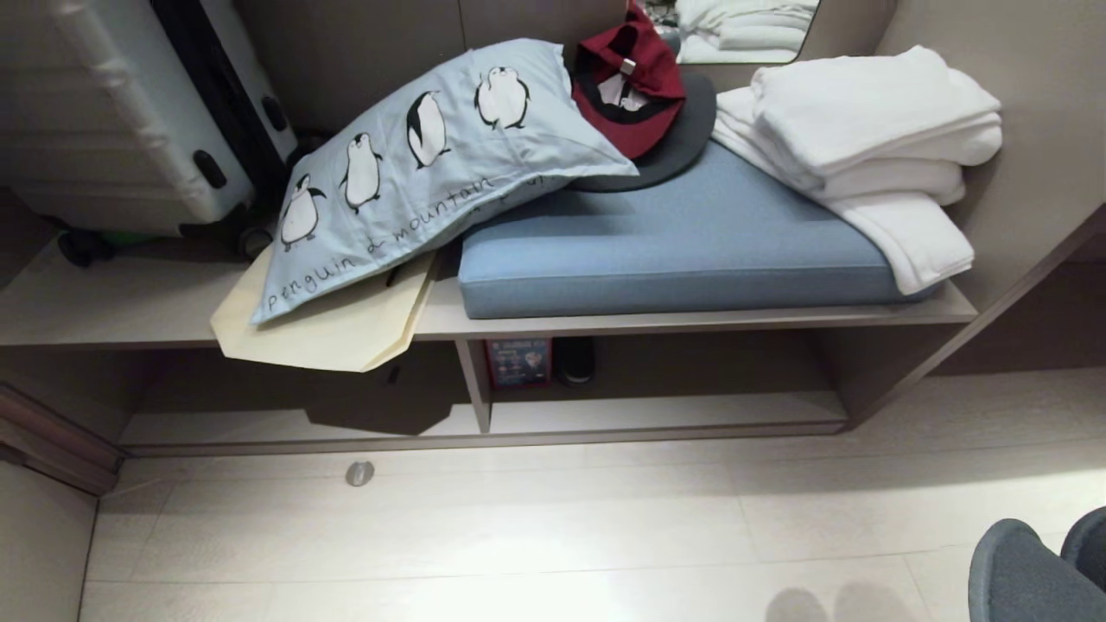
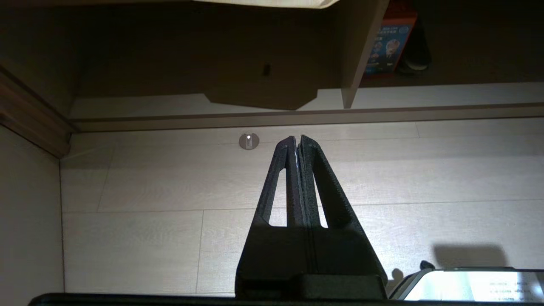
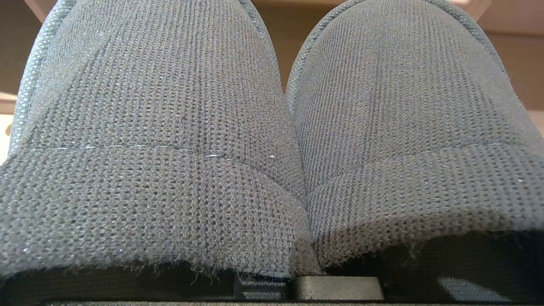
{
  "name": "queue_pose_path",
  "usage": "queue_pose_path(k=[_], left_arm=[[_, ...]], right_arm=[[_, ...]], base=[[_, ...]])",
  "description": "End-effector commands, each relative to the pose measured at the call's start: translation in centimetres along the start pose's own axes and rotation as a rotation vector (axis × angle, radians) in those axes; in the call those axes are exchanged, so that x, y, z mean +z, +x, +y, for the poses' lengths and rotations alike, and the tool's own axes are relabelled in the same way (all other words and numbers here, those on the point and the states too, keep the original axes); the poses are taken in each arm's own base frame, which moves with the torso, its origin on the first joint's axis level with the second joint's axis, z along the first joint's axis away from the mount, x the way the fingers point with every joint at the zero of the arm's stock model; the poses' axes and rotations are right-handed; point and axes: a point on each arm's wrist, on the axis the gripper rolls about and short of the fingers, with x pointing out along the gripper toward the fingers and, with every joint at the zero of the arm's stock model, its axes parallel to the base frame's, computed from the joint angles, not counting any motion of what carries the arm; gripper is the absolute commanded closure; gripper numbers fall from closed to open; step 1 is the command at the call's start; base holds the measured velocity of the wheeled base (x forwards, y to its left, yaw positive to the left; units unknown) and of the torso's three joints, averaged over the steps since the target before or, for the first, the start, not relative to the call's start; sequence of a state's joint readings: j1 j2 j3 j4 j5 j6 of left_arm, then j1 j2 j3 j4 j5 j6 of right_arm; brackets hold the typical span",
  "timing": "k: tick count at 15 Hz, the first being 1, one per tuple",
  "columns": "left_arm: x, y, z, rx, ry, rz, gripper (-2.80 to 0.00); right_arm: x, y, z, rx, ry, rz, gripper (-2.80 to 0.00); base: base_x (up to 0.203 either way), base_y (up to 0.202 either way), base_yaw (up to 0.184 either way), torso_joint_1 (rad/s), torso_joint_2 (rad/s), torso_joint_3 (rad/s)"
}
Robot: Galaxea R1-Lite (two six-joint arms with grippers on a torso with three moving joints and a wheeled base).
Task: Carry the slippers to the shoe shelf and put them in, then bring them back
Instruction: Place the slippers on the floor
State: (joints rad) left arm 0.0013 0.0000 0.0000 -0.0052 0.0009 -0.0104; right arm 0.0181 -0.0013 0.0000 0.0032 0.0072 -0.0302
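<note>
The two dark grey knit slippers [image 3: 272, 127] lie side by side and fill the right wrist view, toes pointing away. They cover my right gripper's fingers; only its black base [image 3: 335, 289] shows beneath their heel edges, and they sit clamped there. In the head view the slippers [image 1: 1032, 566] peek in at the bottom right corner, above the floor. The shoe shelf [image 1: 665, 415] is the low pale cubby under the bench, with an upright divider [image 1: 473, 380]. My left gripper [image 2: 297, 138] hangs over the floor, shut and empty.
A red box [image 1: 518, 361] and a black shoe [image 1: 575, 358] stand inside the cubby by the divider. On the bench lie a blue cushion [image 1: 683, 242], a penguin pillow [image 1: 406, 164], white towels [image 1: 873, 138] and a red cap [image 1: 631, 78]. A metal doorstop [image 1: 359, 472] sits on the floor.
</note>
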Motion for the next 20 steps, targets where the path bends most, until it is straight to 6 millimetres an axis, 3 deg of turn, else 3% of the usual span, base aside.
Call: queue_pose_path(k=[1,20], left_arm=[[0.01,0.01,0.0,0.001,0.0,0.001,0.0],[0.01,0.01,0.0,0.001,0.0,0.001,0.0]], right_arm=[[0.0,0.0,0.0,0.002,0.0,0.0,0.0],[0.0,0.01,0.0,0.001,0.0,0.001,0.0]], base=[[0.0,0.0,0.0,0.0,0.0,0.2],[0.0,0.0,0.0,0.002,0.0,0.202]])
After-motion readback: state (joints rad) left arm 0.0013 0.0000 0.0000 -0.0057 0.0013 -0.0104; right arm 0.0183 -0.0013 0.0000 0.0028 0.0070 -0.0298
